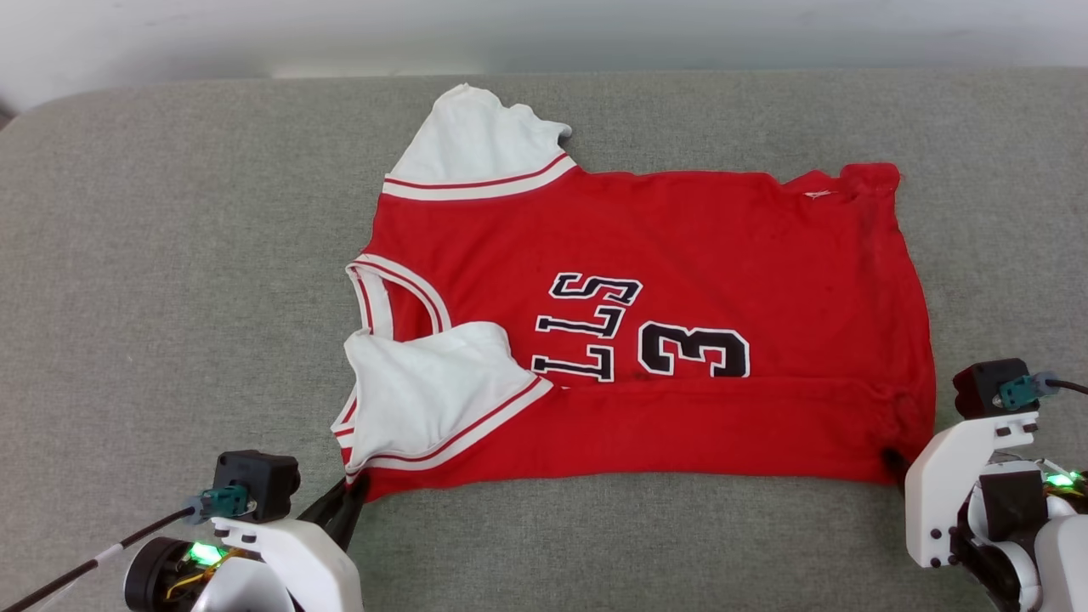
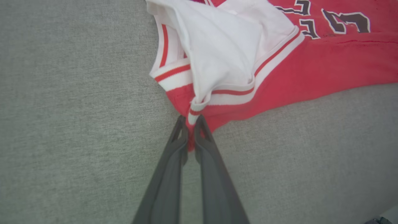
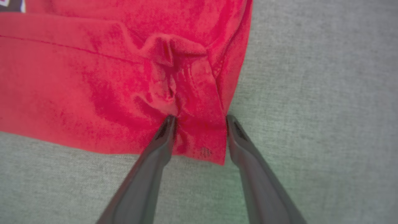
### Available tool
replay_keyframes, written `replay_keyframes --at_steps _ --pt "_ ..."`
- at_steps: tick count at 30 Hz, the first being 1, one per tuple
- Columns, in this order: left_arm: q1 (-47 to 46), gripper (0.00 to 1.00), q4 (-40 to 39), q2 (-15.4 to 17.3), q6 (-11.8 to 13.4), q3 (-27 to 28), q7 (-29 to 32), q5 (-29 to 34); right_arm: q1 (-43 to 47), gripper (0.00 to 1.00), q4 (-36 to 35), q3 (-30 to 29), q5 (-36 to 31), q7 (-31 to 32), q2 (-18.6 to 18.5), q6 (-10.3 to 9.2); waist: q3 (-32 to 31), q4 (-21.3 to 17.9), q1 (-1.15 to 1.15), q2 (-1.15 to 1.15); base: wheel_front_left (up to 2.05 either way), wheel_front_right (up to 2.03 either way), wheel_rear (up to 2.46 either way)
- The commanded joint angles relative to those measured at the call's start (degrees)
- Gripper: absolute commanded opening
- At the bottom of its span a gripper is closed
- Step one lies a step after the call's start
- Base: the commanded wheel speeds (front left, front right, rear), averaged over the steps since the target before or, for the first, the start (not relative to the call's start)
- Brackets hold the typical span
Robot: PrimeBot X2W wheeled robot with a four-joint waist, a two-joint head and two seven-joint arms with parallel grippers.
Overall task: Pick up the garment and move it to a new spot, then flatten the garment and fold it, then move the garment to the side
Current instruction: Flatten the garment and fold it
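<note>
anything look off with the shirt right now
Yes. The garment lies mostly flat, but its near white sleeve is flopped over the chest and its folded red side hides part of the lettering. The near hem corner is bunched into wrinkles just ahead of the open right tool. The left tool pinches the corner beside that sleeve.

Spread right hand (image 3: 200,118) straddles the garment (image 3: 93,77) corner.

Folded red side buries part of the lettering (image 1: 586,331) — can't read it whole. At the shirt (image 1: 680,246) corner the right gripper's fingers are mostly hidden in the head view — both wrist views crop the shirt.
</note>
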Motion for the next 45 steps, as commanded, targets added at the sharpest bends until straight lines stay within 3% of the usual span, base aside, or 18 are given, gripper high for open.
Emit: replay_keyframes --at_steps 1,11,20,25,31,32,33,40,45 --pt "0.2 0.0 0.5 0.6 -0.2 -0.1 0.4 0.4 2.3 0.0 4.2 1.4 0.5 0.9 0.9 -0.04 -0.3 -0.2 0.0 0.0 0.0 0.0 0.0" --pt "4.5 0.0 0.9 4.2 -0.2 -1.6 3.0 -0.8 3.4 0.0 0.8 -0.6 2.5 -1.0 -0.7 -0.07 -5.2 -2.1 0.0 0.0 0.0 0.0 0.0" --pt "11.2 0.0 -3.0 8.1 1.3 -2.0 2.7 -2.0 12.0 0.0 -9.6 -4.3 4.3 3.6 -1.5 -0.07 -8.1 -3.1 0.0 0.0 0.0 0.0 0.0" --pt "12.5 0.0 -2.9 6.1 -0.6 -3.1 2.4 -3.9 16.2 0.0 -14.5 -5.5 4.4 6.2 -1.8 -0.06 -8.0 -3.3 0.0 0.0 0.0 0.0 0.0" --pt "10.7 0.0 1.0 4.1 -2.6 -4.3 1.7 -3.1 16.6 0.0 -13.0 -4.7 4.2 6.8 -1.2 -0.06 -8.4 -3.3 0.0 0.0 0.0 0.0 0.0" --pt "10.4 0.43 1.7 3.9 -2.9 -4.4 1.1 -2.6 16.1 0.36 -12.8 -4.5 4.1 6.2 -1.3 -0.06 -8.6 -3.2 0.0 0.0 0.0 0.0 0.0" --pt "10.1 1.0 2.5 3.8 -3.1 -4.4 0.5 -2.2 15.7 1.0 -12.3 -4.3 4.0 5.7 -1.2 -0.06 -8.7 -3.2 0.0 0.0 0.0 0.0 0.0" --pt "8.1 1.0 4.1 1.0 -3.9 -0.8 -10.5 0.3 13.4 1.0 -12.2 -2.6 4.8 -0.4 -2.0 -0.05 -10.4 -2.9 0.0 0.0 0.0 0.0 0.0" --pt "7.0 1.0 4.6 -0.3 -3.9 2.5 -19.0 2.2 11.1 1.0 -13.6 -2.0 5.0 -8.9 -2.3 -0.04 -11.8 -3.0 0.0 0.0 0.0 0.0 0.0"
